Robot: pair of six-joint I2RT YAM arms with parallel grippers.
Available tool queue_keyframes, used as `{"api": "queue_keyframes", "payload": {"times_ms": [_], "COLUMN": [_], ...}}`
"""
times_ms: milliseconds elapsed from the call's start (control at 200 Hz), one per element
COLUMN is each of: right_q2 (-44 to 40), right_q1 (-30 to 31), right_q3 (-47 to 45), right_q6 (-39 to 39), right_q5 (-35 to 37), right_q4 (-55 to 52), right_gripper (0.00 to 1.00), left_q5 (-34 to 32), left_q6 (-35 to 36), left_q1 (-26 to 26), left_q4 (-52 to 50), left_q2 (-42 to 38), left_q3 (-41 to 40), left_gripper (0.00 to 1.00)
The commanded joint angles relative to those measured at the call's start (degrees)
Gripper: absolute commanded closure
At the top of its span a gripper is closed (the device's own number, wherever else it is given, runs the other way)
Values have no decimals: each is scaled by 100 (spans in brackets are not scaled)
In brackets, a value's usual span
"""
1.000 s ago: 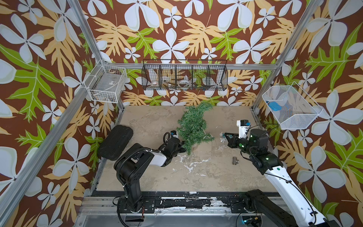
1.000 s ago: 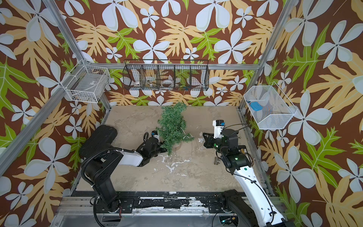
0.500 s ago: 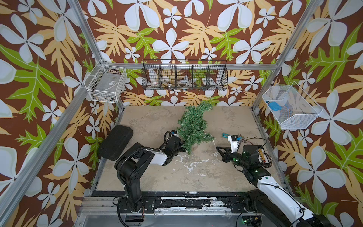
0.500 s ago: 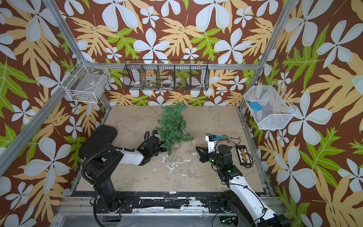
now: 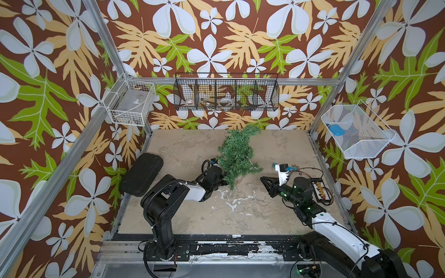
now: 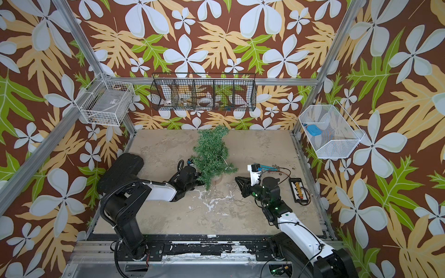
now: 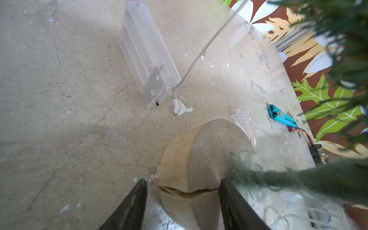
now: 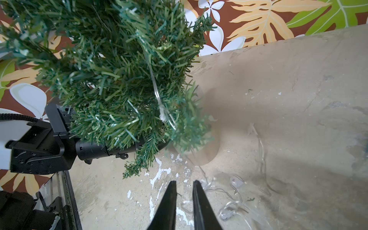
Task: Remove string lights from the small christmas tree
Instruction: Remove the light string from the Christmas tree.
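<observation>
- Toward the back middle of the surface (image 5: 192,211), the small christmas tree (image 5: 237,154) stands on its wooden base (image 7: 199,155); I see it in both top views.
- At the tree's foot, my left end effector (image 7: 182,180) brackets the wooden base. One finger lies against it and a sliver of surface shows beside the other, so I cannot tell whether it truly pinches.
- Just right of the tree, low over the surface, my right end effector (image 8: 184,182) points at the tree. Its fingers stand slightly apart with nothing between them.
- Part of the string lights (image 8: 162,113) hangs in the tree's lower branches. The rest lies in loose loops on the surface between the tree's base and the right end effector.
- A clear battery case (image 7: 147,57) lies near the base, its wire rising toward the tree, and a star bulb (image 7: 240,117) lies just beside the base.
</observation>
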Motion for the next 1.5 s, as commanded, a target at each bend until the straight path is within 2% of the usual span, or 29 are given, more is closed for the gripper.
{"api": "queue_keyframes", "payload": {"times_ms": [0, 195, 500, 546, 706, 781, 976, 1181, 1351, 1491], "right_q2": [77, 414, 1524, 1638, 1745, 1510, 380, -533, -318, 455], "right_q1": [103, 185, 322, 369, 521, 539, 539, 541, 531, 443], "right_q3": [-11, -51, 325, 387, 420, 312, 66, 586, 1690, 2578], "right_q6": [16, -16, 30, 37, 26, 29, -71, -303, -489, -666], "right_q5": [132, 361, 487, 523, 632, 754, 1171, 1877, 2244, 2339], "right_q4": [338, 669, 1363, 1401, 1321, 1103, 204, -1068, -1886, -2248], "right_gripper": [79, 67, 68, 72, 96, 100, 100, 100, 100, 100], "left_q5": [-60, -56, -65, -73, -99, -117, -113, -161, -149, -127], "left_q6": [130, 117, 120, 124, 117, 114, 55, 76, 78, 60], "left_q1": [-9, -10, -11, -9, -8, -12, -9, -5, -7, -11], "left_q4": [-743, -746, -746, -743, -741, -745, -699, -695, -735, -743], "left_q2": [65, 91, 92, 82, 47, 47, 102, 35, -14, -56], "left_q3": [-1, -1, -62, -75, -123, -143, -211, -270, -273, -259], "left_gripper": [41, 41, 41, 41, 41, 41, 41, 41, 41, 41]}}
